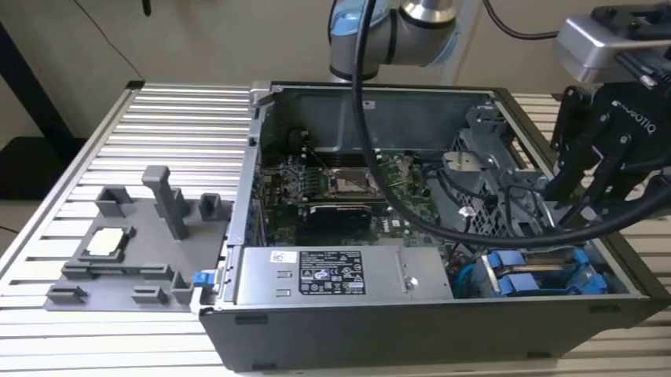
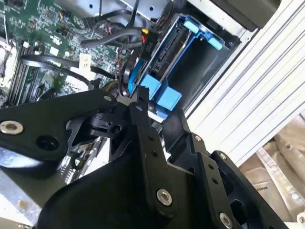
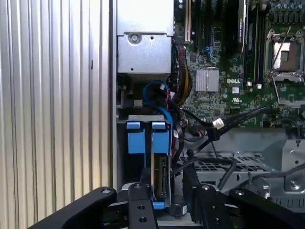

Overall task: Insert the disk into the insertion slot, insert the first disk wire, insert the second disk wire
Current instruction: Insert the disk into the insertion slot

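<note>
the black end effector [image 1: 587,200] hangs over the corner of the open computer case [image 1: 346,330] at the exterior view's right. its own dark links leave both ends of the disk [image 3: 161,171] in sight in both wrist views, but whether it grips the disk, touches it or stands clear cannot be told. the disk sits down in the insertion slot [image 1: 491,216], on edge, near the grey power supply box [image 1: 314,275]. in the exterior view little of it shows beyond its blue carrier [image 1: 529,273], whose long axis runs across the view along the case's near wall. in the first wrist view its narrow edge faces the camera, with two blue tabs [image 3: 159,139] at one end and a dark connector strip further along. a blue cable [image 3: 155,93] loops just beyond the tabs. black wires [image 3: 224,121] cross near the green motherboard [image 3: 224,62]; whether any reaches the disk is hard to make out. the case rests on a ribbed metal surface [image 1: 157,118].
</note>
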Controlling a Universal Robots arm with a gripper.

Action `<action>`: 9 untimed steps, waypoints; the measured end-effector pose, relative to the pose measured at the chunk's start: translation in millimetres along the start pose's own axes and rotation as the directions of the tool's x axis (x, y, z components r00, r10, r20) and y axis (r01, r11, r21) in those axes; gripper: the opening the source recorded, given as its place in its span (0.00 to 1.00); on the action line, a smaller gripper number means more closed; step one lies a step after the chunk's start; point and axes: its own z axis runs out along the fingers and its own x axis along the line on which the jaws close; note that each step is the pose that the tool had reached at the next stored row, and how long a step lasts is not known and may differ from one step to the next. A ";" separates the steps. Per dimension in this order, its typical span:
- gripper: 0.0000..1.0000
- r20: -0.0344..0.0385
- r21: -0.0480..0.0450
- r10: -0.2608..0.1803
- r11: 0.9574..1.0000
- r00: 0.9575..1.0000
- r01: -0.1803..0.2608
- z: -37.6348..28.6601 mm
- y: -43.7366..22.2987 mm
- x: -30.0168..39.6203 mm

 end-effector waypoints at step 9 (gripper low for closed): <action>0.40 0.023 0.078 -0.020 0.997 1.000 0.018 2.3 -3.1 0.2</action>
